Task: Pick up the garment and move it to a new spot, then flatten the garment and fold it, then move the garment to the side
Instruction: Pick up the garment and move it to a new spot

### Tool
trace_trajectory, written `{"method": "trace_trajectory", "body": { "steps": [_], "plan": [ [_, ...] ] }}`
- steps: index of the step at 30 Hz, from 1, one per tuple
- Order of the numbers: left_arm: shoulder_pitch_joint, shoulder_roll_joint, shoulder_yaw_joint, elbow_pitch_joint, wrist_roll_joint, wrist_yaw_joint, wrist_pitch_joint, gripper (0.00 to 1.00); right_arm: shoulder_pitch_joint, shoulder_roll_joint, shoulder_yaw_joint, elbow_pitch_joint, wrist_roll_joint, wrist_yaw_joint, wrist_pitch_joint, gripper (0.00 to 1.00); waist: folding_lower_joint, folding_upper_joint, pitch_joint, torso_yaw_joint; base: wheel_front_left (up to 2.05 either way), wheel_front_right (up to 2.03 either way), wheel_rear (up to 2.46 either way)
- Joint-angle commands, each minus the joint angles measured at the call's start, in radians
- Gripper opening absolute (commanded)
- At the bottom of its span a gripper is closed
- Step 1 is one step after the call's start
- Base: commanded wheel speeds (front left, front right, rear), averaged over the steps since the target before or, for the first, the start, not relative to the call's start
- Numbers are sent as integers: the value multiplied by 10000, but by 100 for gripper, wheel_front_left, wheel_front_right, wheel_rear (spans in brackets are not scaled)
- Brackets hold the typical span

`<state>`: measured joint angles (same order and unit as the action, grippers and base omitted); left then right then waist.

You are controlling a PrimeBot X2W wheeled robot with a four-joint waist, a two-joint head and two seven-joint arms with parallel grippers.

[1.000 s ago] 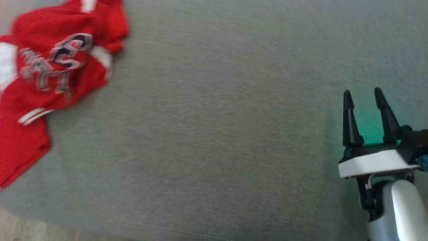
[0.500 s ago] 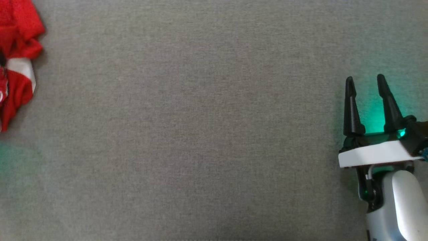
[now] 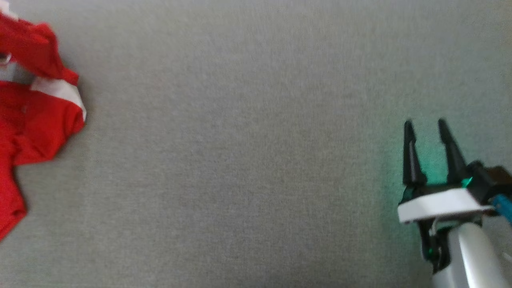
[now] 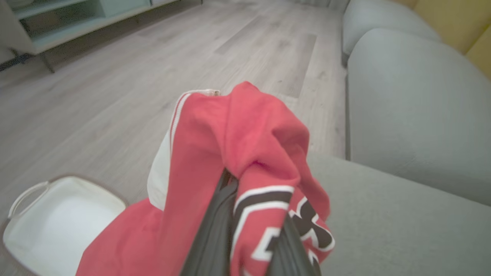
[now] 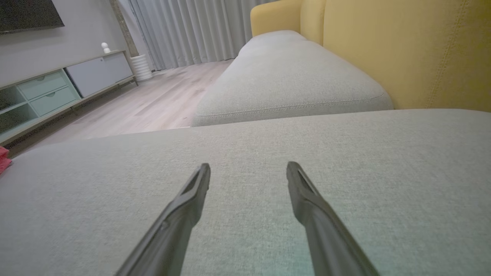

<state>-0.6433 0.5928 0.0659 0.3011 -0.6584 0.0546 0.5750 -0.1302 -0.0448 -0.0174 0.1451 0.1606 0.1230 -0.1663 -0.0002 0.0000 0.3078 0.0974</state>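
1. The left gripper (image 4: 251, 214) is clamped on the one garment (image 4: 215, 134). In its wrist view, both dark fingers (image 4: 213, 230) run up into the cloth. The tips are buried in red fabric, which bunches up and hangs off them.
2. The right gripper (image 3: 425, 122) is holding nothing. Its two fingers (image 5: 180, 214) are spread well apart, just above the bare grey cushion (image 5: 345, 153), with a green glow on the fabric between them.
3. There's just the one garment, red with white stripes and dark lettering. From the head view it sits at the far left edge of the cushion (image 3: 240, 160), well apart from the right gripper. The right wrist view catches a tiny red scrap of it (image 5: 3, 159).
4. I count three grey seat cushions in a row along the yellow backrest (image 5: 422, 50).
5. One white basket (image 4: 57, 214) is on the wood floor (image 4: 153, 76) below the garment.
6. One low cabinet (image 5: 57, 84) is along the wall.
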Motion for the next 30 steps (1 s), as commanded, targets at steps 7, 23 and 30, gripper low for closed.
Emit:
{"method": "trace_trajectory", "body": {
  "steps": [7, 23, 30],
  "plan": [
    [-2494, -74, -1078, -1001, 542, -510, -50, 0, 364, -54, 440, 180, 417, 77, -271, 100, 2, 0, -2125, 220, 0, 0, 0],
    [-2262, -3864, -4323, -1921, 146, -1051, -341, 0, 575, -54, 382, -48, 394, 77, 14, 100, 2, 0, -2340, -1291, 0, 0, 0],
    [-859, -4940, -5281, -360, 654, -938, -2211, 0, 398, -54, 505, -145, 473, 77, 96, 100, 2, 0, -1951, -2258, 0, 0, 0]
  ]
}}
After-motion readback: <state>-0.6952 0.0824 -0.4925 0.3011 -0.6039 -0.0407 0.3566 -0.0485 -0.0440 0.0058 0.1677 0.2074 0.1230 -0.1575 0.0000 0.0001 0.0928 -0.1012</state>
